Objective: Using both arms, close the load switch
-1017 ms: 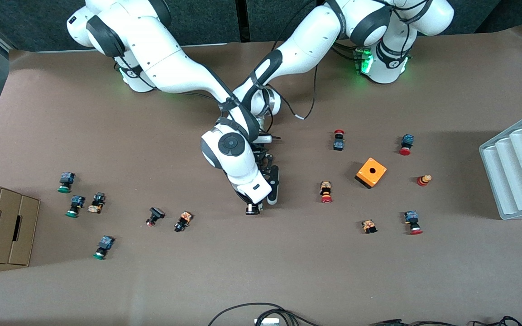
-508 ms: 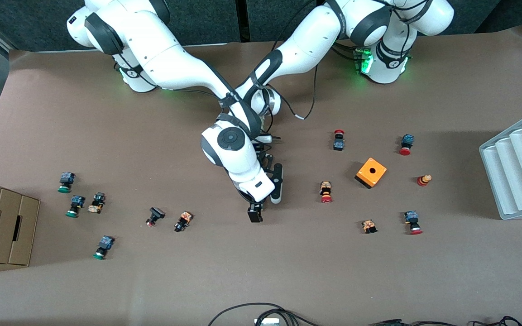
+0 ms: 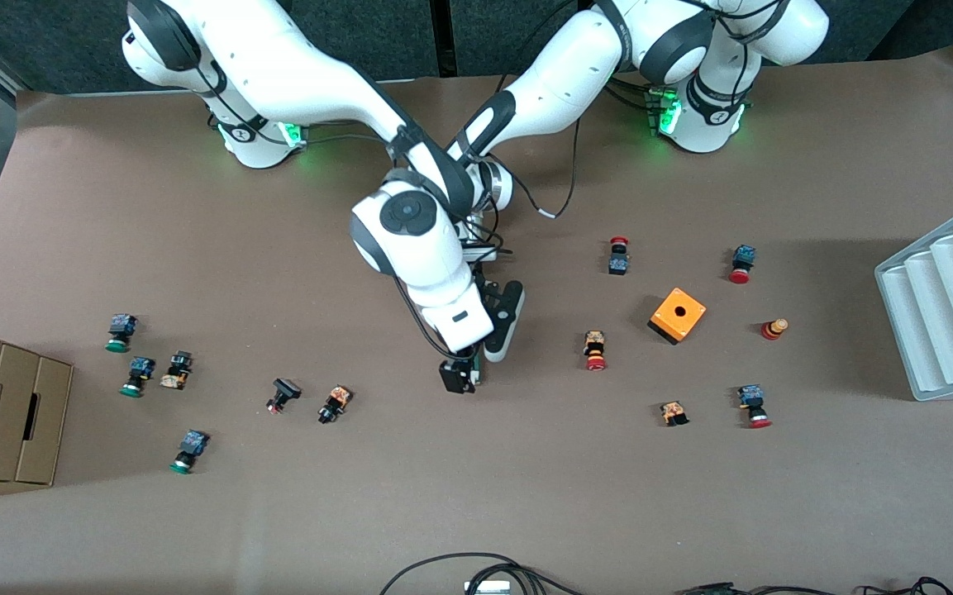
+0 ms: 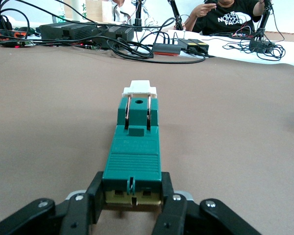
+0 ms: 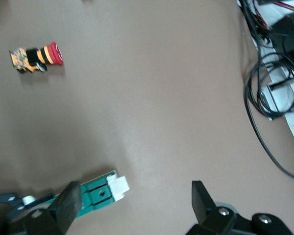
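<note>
I see both arms reaching to the middle of the tabletop [image 3: 526, 479]. The left gripper [image 4: 131, 208] grips one end of the load switch [image 4: 134, 156], jaws closed on it. The right gripper [image 5: 137, 203] hangs over the switch's sliding end, jaws spread. The holed box [image 3: 678, 315] sits toward the left arm's end, among scattered buttons.

Green load switch [image 4: 133, 156], white slider end, lying flat

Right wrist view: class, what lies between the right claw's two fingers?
Mostly brown table. The load switch's white end pokes in beside one finger; the open right claw touches nothing.
</note>
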Action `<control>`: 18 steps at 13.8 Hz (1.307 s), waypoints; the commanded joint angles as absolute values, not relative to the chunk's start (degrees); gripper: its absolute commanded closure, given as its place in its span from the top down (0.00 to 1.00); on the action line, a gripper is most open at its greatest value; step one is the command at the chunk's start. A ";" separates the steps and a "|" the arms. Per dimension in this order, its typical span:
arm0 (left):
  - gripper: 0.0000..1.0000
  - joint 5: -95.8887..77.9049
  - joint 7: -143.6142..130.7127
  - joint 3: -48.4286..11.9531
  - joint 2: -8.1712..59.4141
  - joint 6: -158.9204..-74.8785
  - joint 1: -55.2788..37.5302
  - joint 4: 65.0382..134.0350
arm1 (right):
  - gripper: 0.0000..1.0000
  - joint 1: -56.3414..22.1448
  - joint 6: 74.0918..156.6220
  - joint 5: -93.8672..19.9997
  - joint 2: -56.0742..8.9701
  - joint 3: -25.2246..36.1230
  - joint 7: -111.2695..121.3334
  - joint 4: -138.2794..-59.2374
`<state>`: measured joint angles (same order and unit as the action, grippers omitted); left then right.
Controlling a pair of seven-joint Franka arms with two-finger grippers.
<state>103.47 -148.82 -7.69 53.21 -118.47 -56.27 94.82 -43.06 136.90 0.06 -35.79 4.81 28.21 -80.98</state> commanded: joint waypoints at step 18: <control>0.29 103.54 -150.21 -7.47 54.40 -118.39 -56.87 93.69 | 1.00 -35.17 110.76 -5.35 -20.22 4.39 -16.96 -81.65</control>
